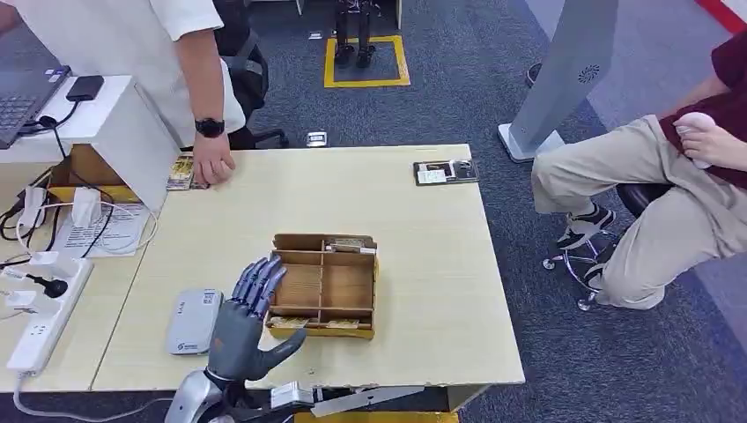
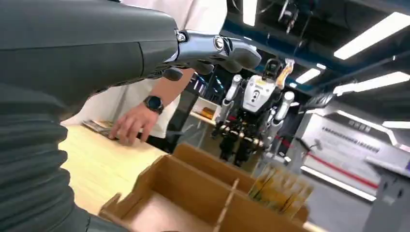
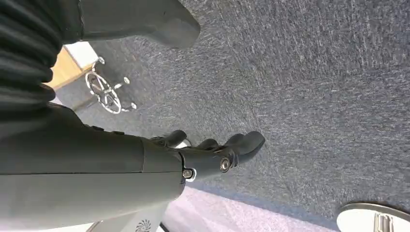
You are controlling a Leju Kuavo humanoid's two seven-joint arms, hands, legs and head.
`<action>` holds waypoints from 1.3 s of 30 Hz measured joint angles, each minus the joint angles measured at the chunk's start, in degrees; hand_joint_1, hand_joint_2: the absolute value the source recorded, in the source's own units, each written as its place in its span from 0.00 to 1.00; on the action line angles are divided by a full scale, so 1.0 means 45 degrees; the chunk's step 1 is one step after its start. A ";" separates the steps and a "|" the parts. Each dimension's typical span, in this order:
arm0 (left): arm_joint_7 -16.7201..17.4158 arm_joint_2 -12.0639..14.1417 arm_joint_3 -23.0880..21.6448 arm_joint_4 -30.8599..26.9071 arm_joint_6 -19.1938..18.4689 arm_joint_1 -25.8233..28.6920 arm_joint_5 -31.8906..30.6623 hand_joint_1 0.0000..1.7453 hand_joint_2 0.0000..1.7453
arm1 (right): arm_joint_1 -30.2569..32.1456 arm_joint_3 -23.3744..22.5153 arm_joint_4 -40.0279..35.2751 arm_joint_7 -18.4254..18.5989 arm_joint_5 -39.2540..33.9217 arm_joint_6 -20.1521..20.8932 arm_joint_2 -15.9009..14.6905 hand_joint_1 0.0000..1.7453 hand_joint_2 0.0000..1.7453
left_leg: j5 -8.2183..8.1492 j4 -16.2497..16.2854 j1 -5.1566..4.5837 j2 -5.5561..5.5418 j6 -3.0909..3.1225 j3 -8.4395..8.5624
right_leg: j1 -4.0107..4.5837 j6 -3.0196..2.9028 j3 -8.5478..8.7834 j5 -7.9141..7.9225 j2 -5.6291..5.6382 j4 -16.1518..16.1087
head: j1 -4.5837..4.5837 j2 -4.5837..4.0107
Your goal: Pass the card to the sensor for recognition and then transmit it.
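My left hand [image 1: 247, 310] hovers over the table's front, fingers spread and holding nothing, between a flat grey sensor [image 1: 194, 321] and a wooden divided box [image 1: 324, 284]. Yellowish cards stand in the box's far compartment [image 1: 349, 244] and lie along its near strip [image 1: 289, 322]. In the left wrist view the left hand's fingers [image 2: 212, 50] stretch out above the box [image 2: 193, 188], with the cards [image 2: 279, 189] upright at its far side. My right hand [image 3: 212, 153] hangs over the carpet, fingers loosely apart and empty.
A person stands at the table's far left with a hand [image 1: 211, 163] resting on a stack of cards [image 1: 181, 172]. A black tray [image 1: 447, 171] lies at the far right edge. A seated person [image 1: 652, 194] is on the right. Power strips and cables [image 1: 44, 300] crowd the left desk.
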 joint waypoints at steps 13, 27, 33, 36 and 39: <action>0.1607 0.0228 -0.0413 0.1961 0.0325 -0.0631 -0.2180 0.00 1.00 | 0.0006 0.0063 0.0005 0.0141 0.0034 0.0005 -0.0058 0.00 1.00 | 0.0000 0.0000 0.0000 0.0000 0.0000 -0.0002 | -0.0001 0.0000 -0.0001 0.0000 0.0000 0.0000 | -0.0005 0.0000; 0.2136 0.0340 -0.0573 0.2597 0.0388 -0.0807 -0.2849 0.00 1.00 | 0.0035 0.0092 0.0005 0.0151 0.0029 0.0009 -0.0063 0.00 1.00 | 0.0000 0.0000 0.0000 0.0000 0.0000 -0.0002 | 0.0000 0.0000 0.0000 0.0000 0.0000 0.0000 | 0.0000 0.0000; 0.2413 0.0340 -0.0578 0.2719 0.0359 -0.0861 -0.3044 1.00 1.00 | 0.0046 0.0097 0.0005 0.0155 -0.0005 0.0010 -0.0063 0.00 1.00 | 0.0000 0.0000 0.0000 0.0000 0.0000 -0.0001 | 0.0000 0.0000 -0.0001 0.0000 0.0000 0.0000 | -0.0005 0.0000; 0.2812 0.0340 -0.0578 0.2767 0.0281 -0.0915 -0.3457 1.00 1.00 | 0.0047 0.0097 0.0005 0.0155 -0.0029 0.0010 -0.0063 0.00 1.00 | 0.0000 0.0000 0.0000 0.0000 0.0000 -0.0001 | 0.0000 0.0000 0.0000 0.0000 0.0000 0.0000 | -0.0005 0.0000; 0.3020 0.0340 -0.0578 0.2816 0.0272 -0.0941 -0.3670 1.00 1.00 | 0.0048 0.0097 0.0005 0.0155 -0.0049 0.0015 -0.0063 0.00 1.00 | 0.0000 0.0000 0.0000 0.0000 0.0000 -0.0001 | 0.0000 0.0000 0.0000 0.0000 0.0000 0.0000 | -0.0005 0.0000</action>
